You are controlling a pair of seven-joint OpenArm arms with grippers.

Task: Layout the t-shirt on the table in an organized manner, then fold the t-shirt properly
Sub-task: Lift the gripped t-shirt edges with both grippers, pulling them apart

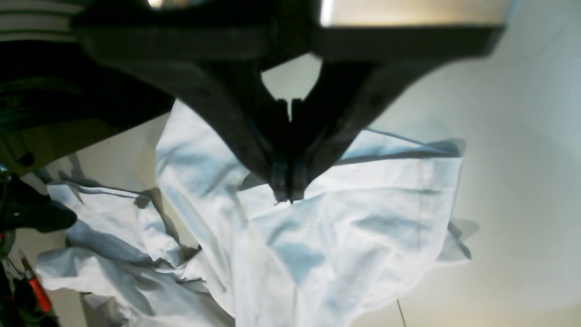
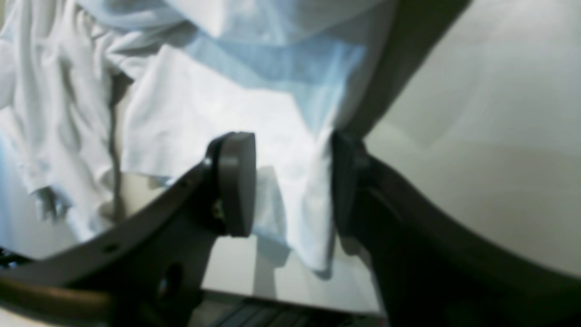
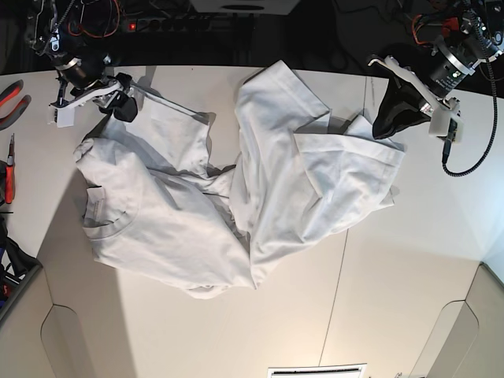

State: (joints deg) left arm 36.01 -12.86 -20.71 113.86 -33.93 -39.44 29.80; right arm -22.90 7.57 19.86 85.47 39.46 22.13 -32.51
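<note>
Left gripper (image 1: 289,193) tips (blurred) above t-shirt (image 3: 236,189) — no cloth held.

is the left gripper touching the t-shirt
Not touching. In the left wrist view the left gripper has its jaws shut on nothing, above the white t-shirt.

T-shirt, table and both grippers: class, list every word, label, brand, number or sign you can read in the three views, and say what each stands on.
None can be read.
t-shirt: plain white, no print or tag showing.
table: bare, only thin dark seam lines.
left gripper and right gripper: dark, no marking visible; both wrist views are blurred.
</note>
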